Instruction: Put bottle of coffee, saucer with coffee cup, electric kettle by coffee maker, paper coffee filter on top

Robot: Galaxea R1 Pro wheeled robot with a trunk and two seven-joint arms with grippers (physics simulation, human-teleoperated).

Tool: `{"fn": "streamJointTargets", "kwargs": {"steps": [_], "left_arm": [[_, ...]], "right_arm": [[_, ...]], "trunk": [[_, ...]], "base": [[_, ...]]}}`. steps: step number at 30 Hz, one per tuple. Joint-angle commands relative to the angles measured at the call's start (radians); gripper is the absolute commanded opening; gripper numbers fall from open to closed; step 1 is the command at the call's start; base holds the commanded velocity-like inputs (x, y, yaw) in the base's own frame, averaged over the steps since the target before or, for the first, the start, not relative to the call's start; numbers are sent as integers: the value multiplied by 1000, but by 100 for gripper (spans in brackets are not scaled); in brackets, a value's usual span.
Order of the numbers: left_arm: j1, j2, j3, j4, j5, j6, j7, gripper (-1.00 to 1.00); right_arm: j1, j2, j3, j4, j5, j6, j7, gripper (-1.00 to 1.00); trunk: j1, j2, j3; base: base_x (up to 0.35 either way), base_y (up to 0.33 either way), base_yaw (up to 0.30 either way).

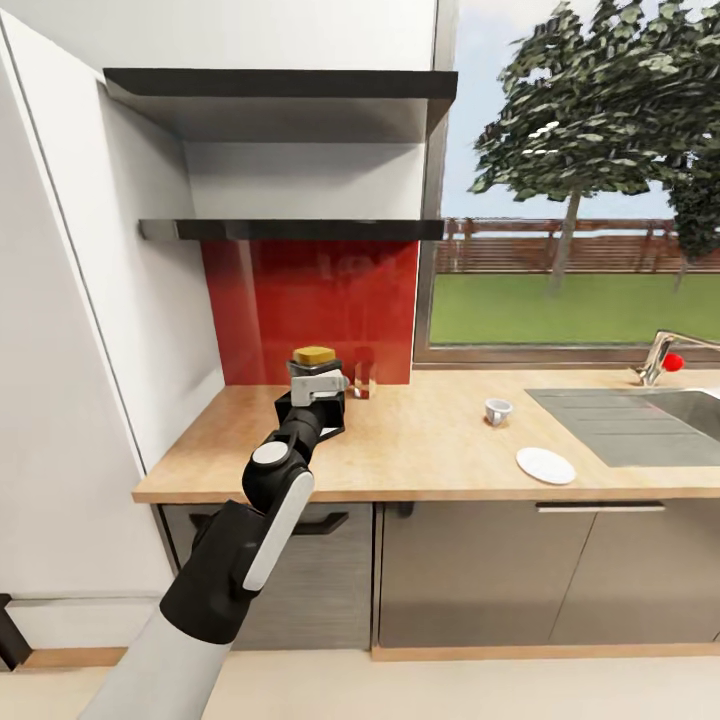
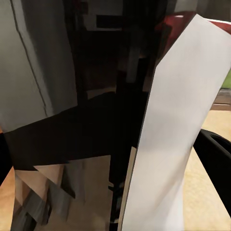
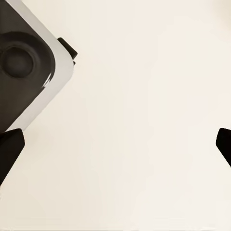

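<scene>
In the head view, the left arm reaches forward over the wooden countertop [image 1: 430,440] and the left gripper [image 1: 318,385] sits at the bottle of coffee [image 1: 314,362], a dark jar with a yellowish lid held above the far left of the counter before the red backsplash [image 1: 310,300]. The black block just below the jar is the gripper's own body. A small glass [image 1: 361,385] stands just right of the jar. The coffee cup [image 1: 497,410] rests mid-counter, with the saucer [image 1: 545,465] nearer and to its right, apart from it; the sink [image 1: 640,420] lies far right. The left wrist view shows a dark, reflective surface [image 2: 101,134] and a white panel [image 2: 178,130] pressed close between the fingers, so the gripper seems closed on the jar, though I cannot tell for certain. In the right wrist view, the right gripper [image 3: 115,144] hangs spread open over pale floor [image 3: 144,96], the robot's base [image 3: 29,67] nearby.
</scene>
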Motion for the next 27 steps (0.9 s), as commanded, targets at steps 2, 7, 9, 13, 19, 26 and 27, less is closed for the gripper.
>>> {"fn": "streamJointTargets", "kwargs": {"steps": [2, 7, 9, 13, 19, 26, 27], "left_arm": [[-1, 0, -2, -1, 9, 2, 11, -100], [-1, -1, -18, -1, 9, 2, 11, -100], [-1, -1, -29, -1, 9, 2, 11, -100], [-1, -1, -36, -2, 9, 2, 11, -100], [-1, -1, -40, -3, 9, 2, 11, -100], [-1, -1, -40, -3, 9, 2, 11, -100], [-1, -1, -40, -3, 9, 2, 11, -100]], "right_arm": [[-1, 0, -8, 1, 10, -3, -1, 100], [-1, 2, -8, 1, 10, -3, 0, 100], [-1, 2, -8, 0, 10, -3, 0, 100], [-1, 2, -8, -1, 10, -3, 0, 100], [-1, 2, -8, -1, 10, -3, 0, 100], [-1, 2, -8, 0, 10, -4, 1, 100], [-1, 2, -8, 0, 10, -4, 1, 100]], "trunk": [[8, -15, -8], [27, -50, -23], [35, -64, -30], [50, -92, -42], [73, -134, -61], [100, -183, -83], [104, -190, -86]], "base": [[0, 0, 0], [0, 0, 0], [0, 0, 0], [0, 0, 0], [0, 0, 0], [0, 0, 0], [0, 0, 0]]}}
